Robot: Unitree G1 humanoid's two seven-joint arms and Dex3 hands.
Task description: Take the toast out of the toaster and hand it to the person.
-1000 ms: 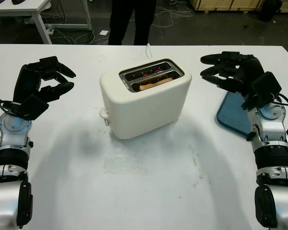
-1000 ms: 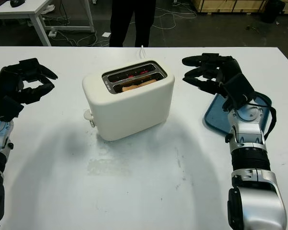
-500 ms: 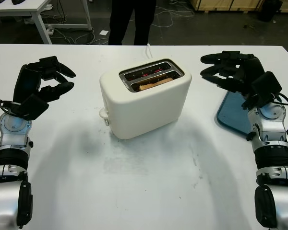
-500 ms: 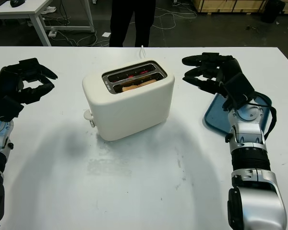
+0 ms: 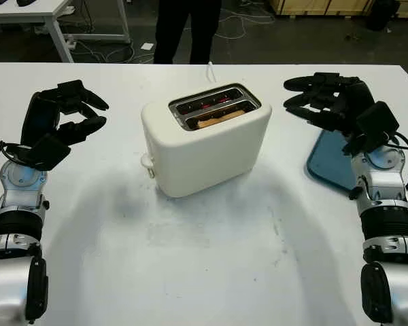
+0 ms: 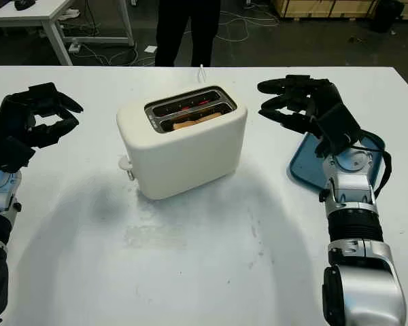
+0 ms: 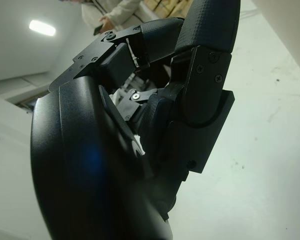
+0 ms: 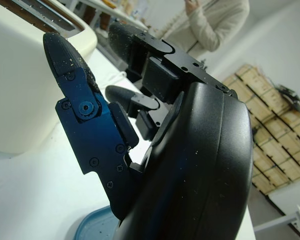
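Observation:
A cream two-slot toaster [image 5: 205, 139] stands mid-table, and a slice of toast [image 5: 221, 116] sits low in its nearer slot. My left hand [image 5: 95, 114] hovers open to the left of the toaster, well apart from it and holding nothing. On the other side my right hand [image 5: 296, 98] hangs open at about the height of the toaster's top, with its fingers pointing toward it across a small gap. In the right wrist view the toaster [image 8: 20, 100] is just beyond my fingertips [image 8: 65, 55]. A person [image 5: 187, 30] in dark trousers stands at the table's far edge.
A blue tray [image 5: 330, 163] lies flat on the white table under my right forearm. The toaster's lever knob [image 5: 147, 161] sticks out on its left end, and its white cord [image 5: 209, 68] runs off the far edge. Other tables and cables are on the floor behind.

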